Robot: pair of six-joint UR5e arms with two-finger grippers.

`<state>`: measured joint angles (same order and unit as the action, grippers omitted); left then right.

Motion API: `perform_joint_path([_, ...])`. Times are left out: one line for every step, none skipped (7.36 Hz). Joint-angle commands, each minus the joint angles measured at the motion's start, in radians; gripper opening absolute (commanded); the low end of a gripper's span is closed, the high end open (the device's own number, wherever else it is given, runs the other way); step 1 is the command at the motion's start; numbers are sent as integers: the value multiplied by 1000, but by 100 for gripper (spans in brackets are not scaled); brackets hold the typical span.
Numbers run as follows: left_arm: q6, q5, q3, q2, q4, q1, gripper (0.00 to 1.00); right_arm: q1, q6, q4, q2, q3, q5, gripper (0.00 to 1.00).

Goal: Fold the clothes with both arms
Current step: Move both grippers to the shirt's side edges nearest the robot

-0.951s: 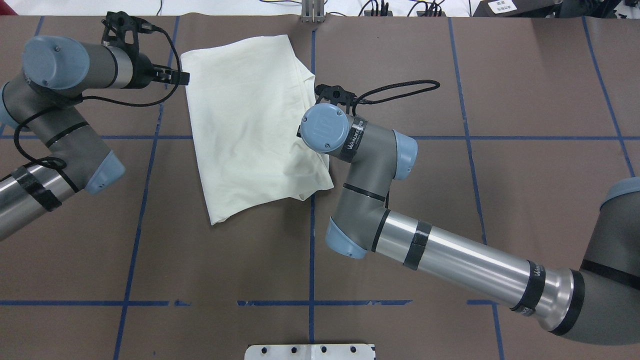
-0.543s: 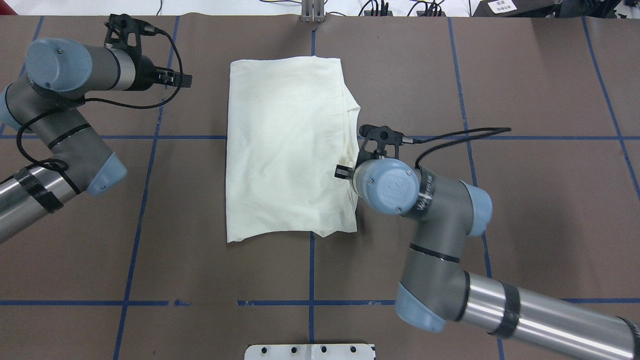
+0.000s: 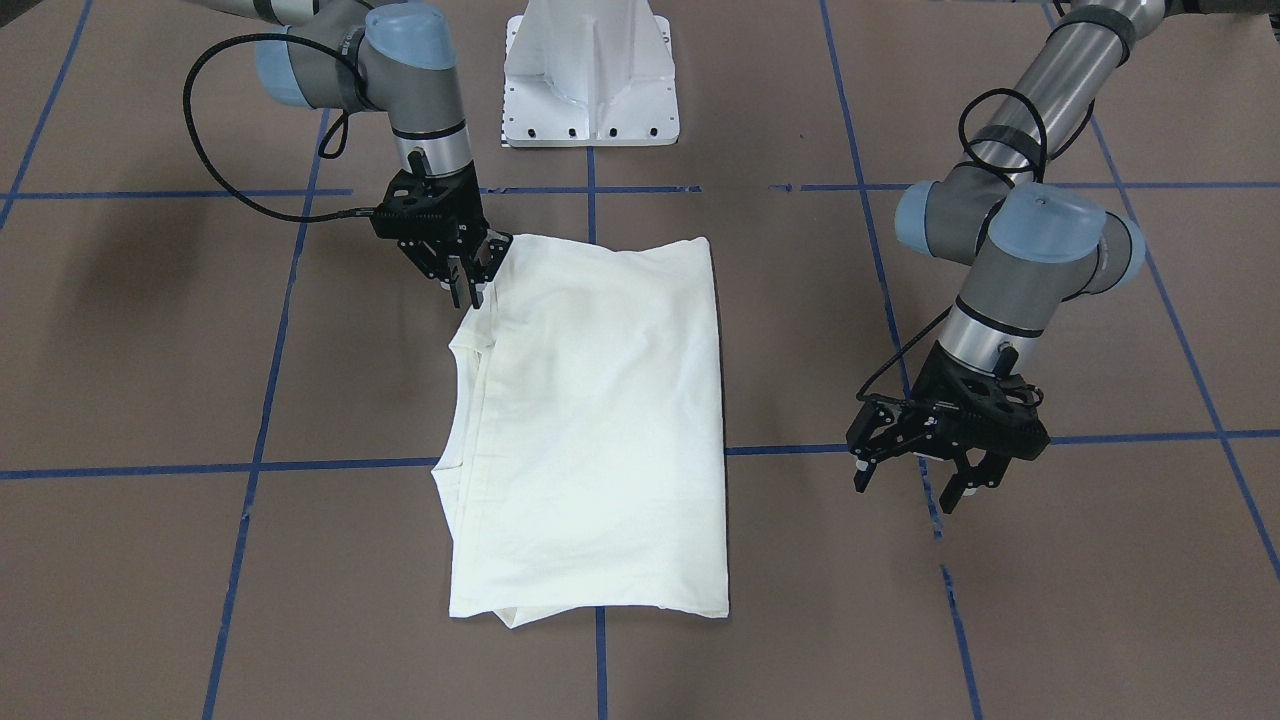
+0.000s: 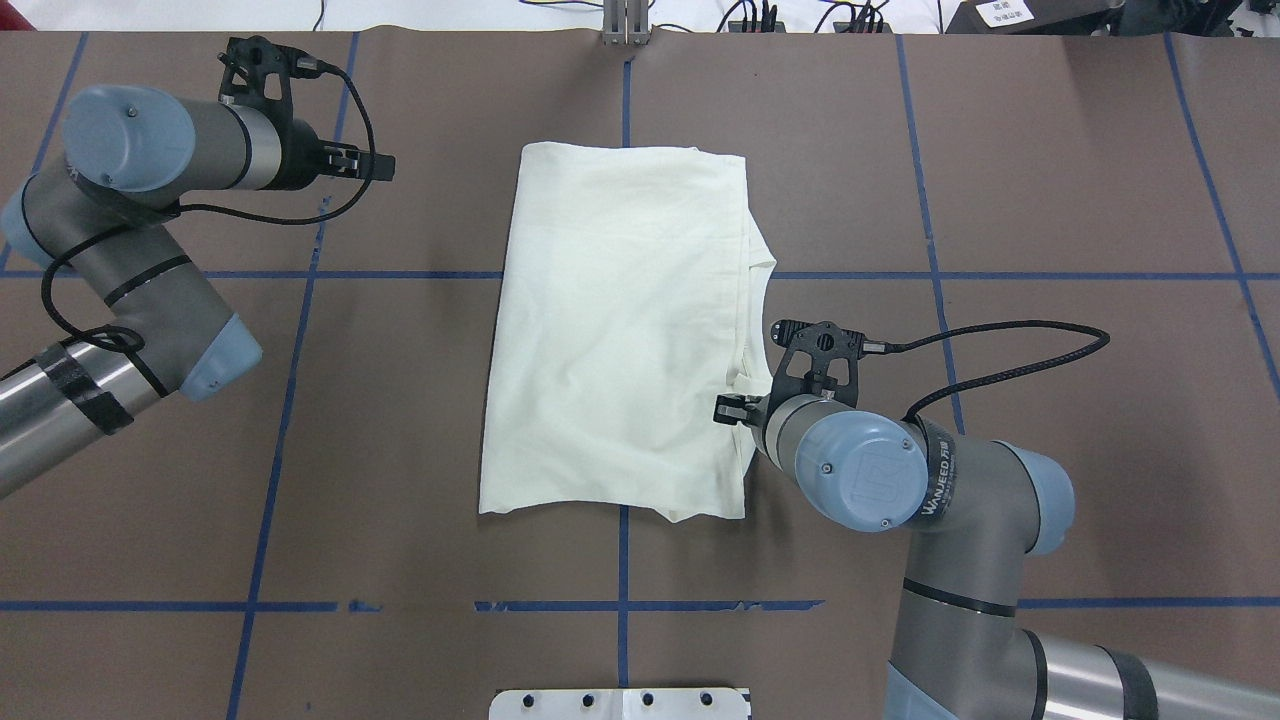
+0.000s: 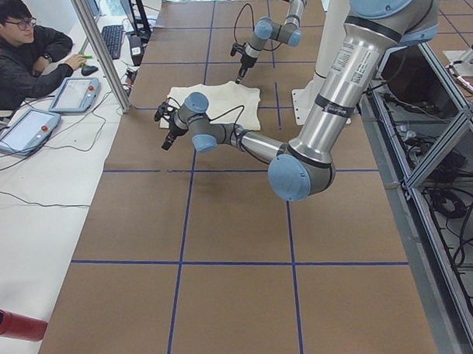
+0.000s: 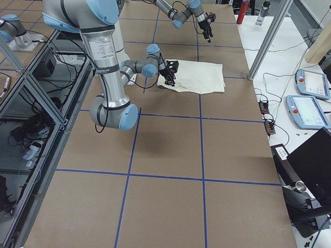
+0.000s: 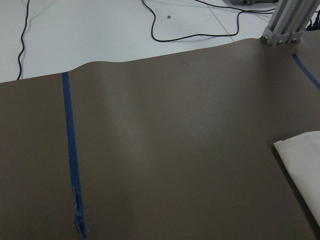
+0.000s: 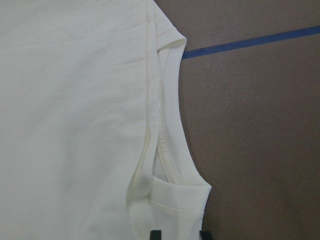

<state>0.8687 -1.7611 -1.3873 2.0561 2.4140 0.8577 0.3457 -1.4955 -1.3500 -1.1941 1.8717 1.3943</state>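
While the right gripper (image 4: pixel 738 412) has just let go of the folded T-shirt (image 4: pixel 620 320) at its 4 o'clock edge, the left gripper (image 4: pixel 384 165) hangs spread at 10 o'clock — well apart, over brown table (image 4: pixel 400 500).

Loads of open room here tbh. The only thing lying on the brown paper-covered table (image 4: pixel 1050 150) is the cream-white folded T-shirt (image 4: pixel 620 330) dead centre, flat and low. One long side is blocked by the black two-finger right gripper (image 3: pixel 470 288). Its tips are down at the neckline edge, slightly apart and just off the cloth as far as I can tell, and its black cable (image 4: pixel 1105 343) loops alongside. The black left gripper (image 3: pixel 905 488) hangs spread, well apart, with bare table between. A white metal pedestal (image 3: pixel 590 70) sits at the robot's edge and a slim aluminium post (image 4: pixel 626 25) at the far edge.
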Motion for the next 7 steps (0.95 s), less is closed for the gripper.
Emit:
perform_joint_path([149,-33,-95,-8,-16,-57,100,50,67,18,-42,91,93,100])
perform_joint_path([220,-32,-161,-31,-16,-121,100,52,57,123,-106,133,104,100])
perform_joint_path([322,-28,-242,-77,-18,-168,100,52,35,269,-195,135,104,100])
perform_joint_path([431,-3,-319,-135,-16,-221,98,52,15,329,-247,156,103,100])
perform_joint_path([640,88,-391,-186,-16,-320,79,52,0,330,-252,174,103,100])
perform_joint_path([750,171,-410,-203,-16,-398,76,50,-6,330,-251,175,101,100])
perform_joint_path([824,221,-409,-218,-18,-455,76,52,-6,330,-249,175,101,100])
